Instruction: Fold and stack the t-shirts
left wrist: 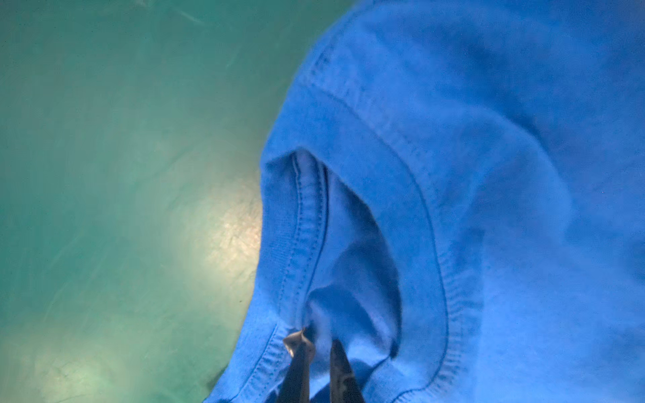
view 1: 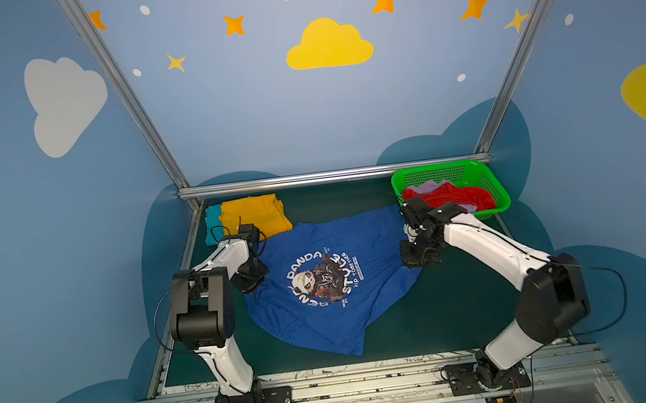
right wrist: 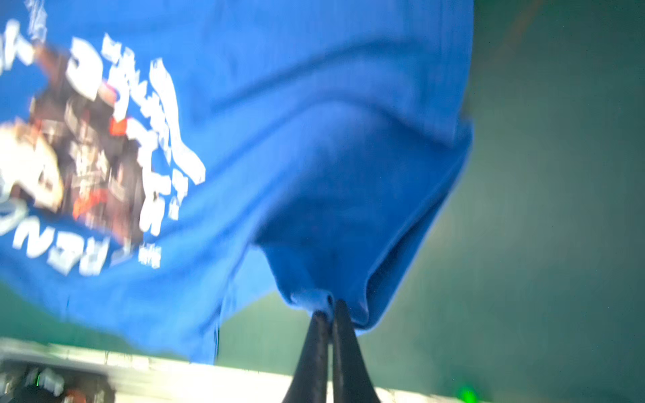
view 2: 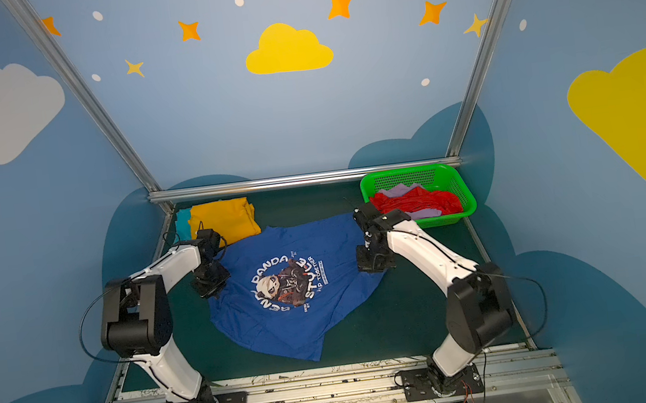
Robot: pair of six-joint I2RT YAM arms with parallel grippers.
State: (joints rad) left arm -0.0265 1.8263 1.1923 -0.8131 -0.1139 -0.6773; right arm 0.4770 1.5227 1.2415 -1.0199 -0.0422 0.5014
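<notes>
A blue tee (view 1: 364, 243) lies spread, panda print up, in the middle of the counter (view 1: 452, 312), gripped at one side. The left fingers (left wrist: 300, 363) are parted at its collar. The right fingers (right wrist: 349, 349) are clenched on a bunched edge on the side nearest the basket (view 1: 435, 177). At the back left corner, a folded yellow tee (view 1: 252, 217) rests on a teal tee (view 1: 212, 220). A red tee (view 1: 455, 197) and a lilac tee (view 1: 430, 186) sit crumpled in the basket at back right.
</notes>
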